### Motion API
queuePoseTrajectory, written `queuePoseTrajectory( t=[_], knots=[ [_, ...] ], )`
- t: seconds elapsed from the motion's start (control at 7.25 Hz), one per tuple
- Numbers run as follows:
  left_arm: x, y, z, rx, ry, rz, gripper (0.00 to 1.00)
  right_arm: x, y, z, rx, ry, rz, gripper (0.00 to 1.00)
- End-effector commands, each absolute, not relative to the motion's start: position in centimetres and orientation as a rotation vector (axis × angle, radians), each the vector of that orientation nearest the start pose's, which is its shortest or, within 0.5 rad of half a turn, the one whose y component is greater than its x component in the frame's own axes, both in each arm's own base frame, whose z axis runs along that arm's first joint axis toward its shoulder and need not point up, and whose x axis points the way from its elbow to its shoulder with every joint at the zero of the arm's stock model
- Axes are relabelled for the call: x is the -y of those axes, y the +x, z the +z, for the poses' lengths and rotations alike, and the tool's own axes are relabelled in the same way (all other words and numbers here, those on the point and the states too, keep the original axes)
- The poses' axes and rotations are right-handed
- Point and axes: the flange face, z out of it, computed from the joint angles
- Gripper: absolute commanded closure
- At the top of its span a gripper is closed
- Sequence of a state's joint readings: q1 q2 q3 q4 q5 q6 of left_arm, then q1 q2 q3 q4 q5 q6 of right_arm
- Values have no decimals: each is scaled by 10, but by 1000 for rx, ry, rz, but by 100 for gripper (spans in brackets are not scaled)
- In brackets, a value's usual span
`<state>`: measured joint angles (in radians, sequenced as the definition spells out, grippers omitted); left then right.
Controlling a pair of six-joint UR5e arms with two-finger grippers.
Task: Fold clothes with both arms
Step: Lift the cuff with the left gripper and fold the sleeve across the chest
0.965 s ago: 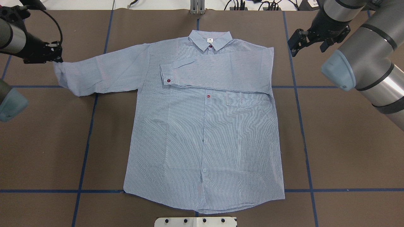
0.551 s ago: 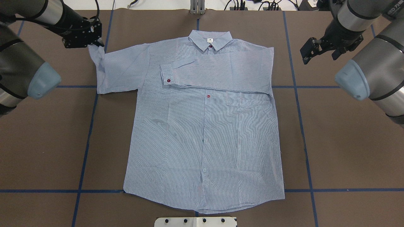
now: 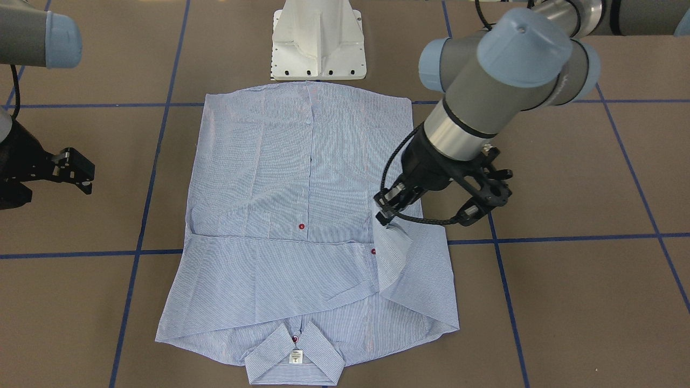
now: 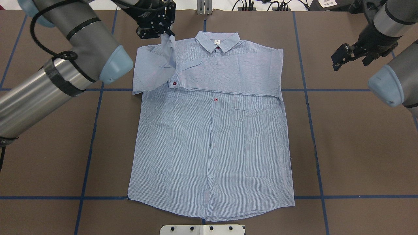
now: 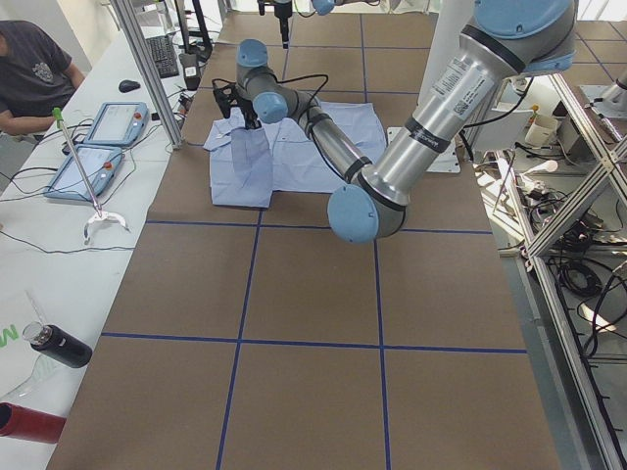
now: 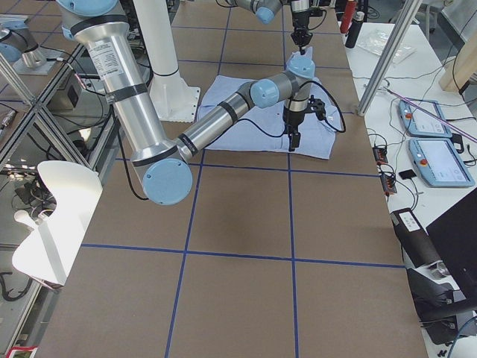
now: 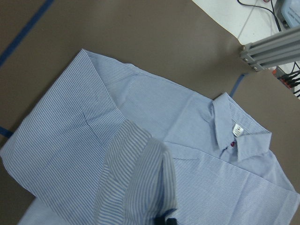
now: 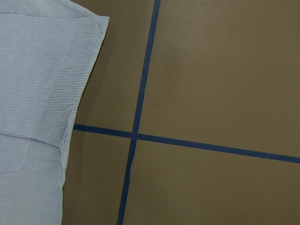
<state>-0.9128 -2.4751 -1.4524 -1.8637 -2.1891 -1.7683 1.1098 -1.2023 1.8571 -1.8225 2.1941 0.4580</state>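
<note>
The light blue striped shirt (image 4: 212, 137) lies flat, front up, collar (image 4: 217, 40) at the far side. One sleeve lies folded across the chest (image 4: 228, 75). My left gripper (image 4: 167, 33) hovers over the shirt's shoulder beside the collar, shut on the cuff of the other sleeve (image 4: 169, 45), which hangs from it and doubles back over the shoulder. In the front-facing view that left gripper (image 3: 384, 218) pinches the sleeve (image 3: 392, 253) above the shirt (image 3: 280, 161). The right gripper (image 4: 339, 60) hangs open over bare table, clear of the shirt's edge.
The white pedestal base (image 3: 318, 48) stands at the shirt's hem. Blue tape lines (image 4: 91, 143) cross the brown table. A metal post (image 4: 204, 6) and cables sit at the far edge. A person (image 5: 34, 73) sits at a side table with tablets.
My left gripper has carried the sleeve cuff from the far left rightward, to beside the collar, folding the sleeve over. The right gripper has drawn back to the right, away from the shirt.
</note>
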Motion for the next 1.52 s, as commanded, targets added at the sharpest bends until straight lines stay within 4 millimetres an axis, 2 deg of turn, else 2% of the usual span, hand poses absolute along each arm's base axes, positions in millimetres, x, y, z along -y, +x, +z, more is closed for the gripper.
queuePoseTrajectory(
  t=[0.0, 0.28, 0.41, 0.55, 0.69, 0.83, 0.97, 1.1, 1.24, 1.38],
  knots=[
    [629, 396, 60, -1253, -195, -692, 100, 560, -186, 361, 730, 68, -122, 0],
    [595, 443, 57, -1288, -261, -656, 100, 560, -186, 361, 730, 68, -122, 0],
    [577, 478, 69, -1292, -246, -647, 100, 560, -186, 362, 729, 67, -121, 0],
    [573, 514, 84, -1349, -183, -675, 100, 559, -186, 368, 725, 57, -119, 0],
    [572, 522, 87, -1366, -195, -675, 100, 558, -186, 365, 728, 62, -121, 0],
    [566, 527, 81, -1371, -199, -666, 100, 558, -185, 366, 728, 60, -119, 0],
    [547, 554, 90, -1352, -198, -621, 100, 558, -185, 368, 728, 56, -118, 0],
    [537, 578, 97, -1333, -120, -552, 100, 558, -186, 364, 732, 62, -122, 0],
    [513, 598, 75, -1357, -115, -499, 85, 553, -189, 358, 787, 39, -134, 0],
    [475, 619, 58, -1426, -92, -386, 1, 552, -190, 356, 806, 29, -137, 0]
  ],
)
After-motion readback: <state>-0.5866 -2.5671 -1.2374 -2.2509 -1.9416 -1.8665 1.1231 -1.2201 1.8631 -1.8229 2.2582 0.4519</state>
